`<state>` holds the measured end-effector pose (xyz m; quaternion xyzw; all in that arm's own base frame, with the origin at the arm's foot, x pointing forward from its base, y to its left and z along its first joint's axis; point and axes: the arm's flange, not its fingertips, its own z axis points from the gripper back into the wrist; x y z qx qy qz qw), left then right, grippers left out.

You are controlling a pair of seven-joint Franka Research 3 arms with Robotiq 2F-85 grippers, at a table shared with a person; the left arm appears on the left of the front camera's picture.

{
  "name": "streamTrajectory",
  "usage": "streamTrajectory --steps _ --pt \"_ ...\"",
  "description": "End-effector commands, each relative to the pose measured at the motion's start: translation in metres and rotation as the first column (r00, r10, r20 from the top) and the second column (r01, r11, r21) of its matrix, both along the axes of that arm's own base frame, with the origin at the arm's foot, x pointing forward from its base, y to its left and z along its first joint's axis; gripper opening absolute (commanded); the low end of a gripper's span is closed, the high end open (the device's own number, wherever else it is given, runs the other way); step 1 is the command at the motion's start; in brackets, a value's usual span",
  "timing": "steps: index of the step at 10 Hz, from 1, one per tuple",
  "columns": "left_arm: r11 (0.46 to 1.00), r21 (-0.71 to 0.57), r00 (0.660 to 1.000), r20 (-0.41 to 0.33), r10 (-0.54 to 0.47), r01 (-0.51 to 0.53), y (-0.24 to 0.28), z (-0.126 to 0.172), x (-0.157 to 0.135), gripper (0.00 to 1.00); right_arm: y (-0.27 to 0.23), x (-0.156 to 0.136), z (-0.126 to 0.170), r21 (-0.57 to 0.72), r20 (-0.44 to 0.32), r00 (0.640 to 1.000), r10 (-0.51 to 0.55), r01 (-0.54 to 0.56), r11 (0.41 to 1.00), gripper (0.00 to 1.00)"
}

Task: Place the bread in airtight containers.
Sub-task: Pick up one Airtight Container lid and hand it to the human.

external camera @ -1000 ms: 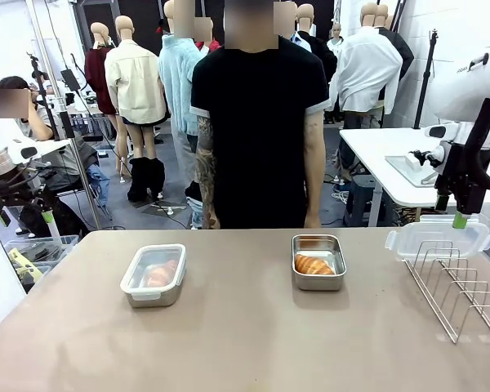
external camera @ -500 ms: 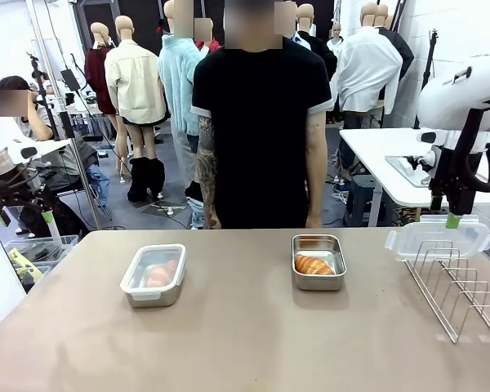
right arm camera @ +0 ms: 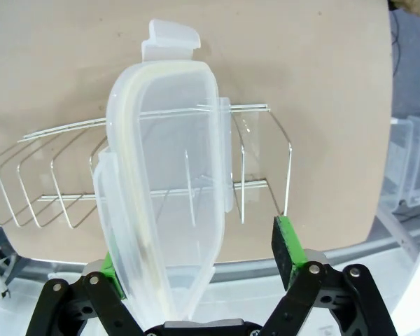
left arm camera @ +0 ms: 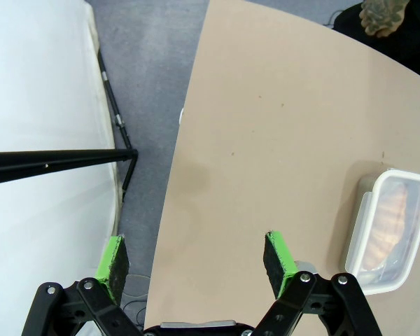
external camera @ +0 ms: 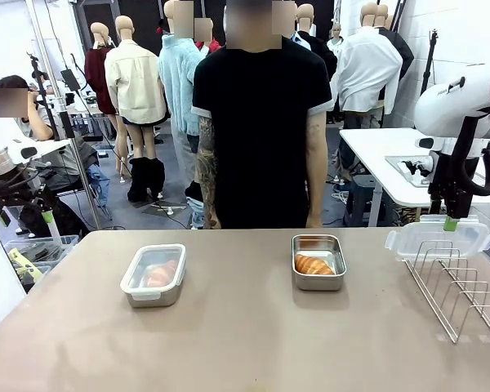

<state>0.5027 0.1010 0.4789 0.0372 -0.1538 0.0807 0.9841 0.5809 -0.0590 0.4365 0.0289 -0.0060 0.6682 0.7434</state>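
Two steel tins w/ croissants: left tin [external camera: 153, 276] lidded, right tin [external camera: 318, 262] open. Right gripper [right arm camera: 199, 262] fingers stood apart round clear white-rimmed lid [right arm camera: 169, 189] propped on wire rack [external camera: 461, 286], prob. for pickup. Left gripper [left arm camera: 196, 262] apart, empty.

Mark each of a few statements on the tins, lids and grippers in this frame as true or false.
1. The left tin has its lid on. True.
2. The right tin is empty. False: a croissant lies in it.
3. The spare lid rests on the wire rack. True.
4. The left gripper holds a croissant. False: it is open above bare table.
5. The right gripper is over the right tin. False: it is at the spare lid.
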Motion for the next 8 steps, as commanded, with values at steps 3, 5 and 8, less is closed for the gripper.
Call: streamTrajectory --steps 3,5,8 --pt "1.000 0.009 1.000 0.000 0.005 -0.005 0.000 0.001 -0.002 1.00 0.000 0.014 0.005 0.026 -0.009 0.999 -0.034 0.034 0.999 0.15" --pt "1.000 0.009 1.000 0.000 0.005 -0.005 0.000 0.001 -0.002 1.00 0.002 0.016 0.012 0.022 -0.002 1.000 -0.023 0.023 0.999 0.00" --pt "1.000 0.009 1.000 0.000 0.005 -0.005 0.000 0.001 -0.002 1.00 0.004 0.018 0.013 0.027 -0.015 1.000 -0.021 0.021 0.999 0.00"
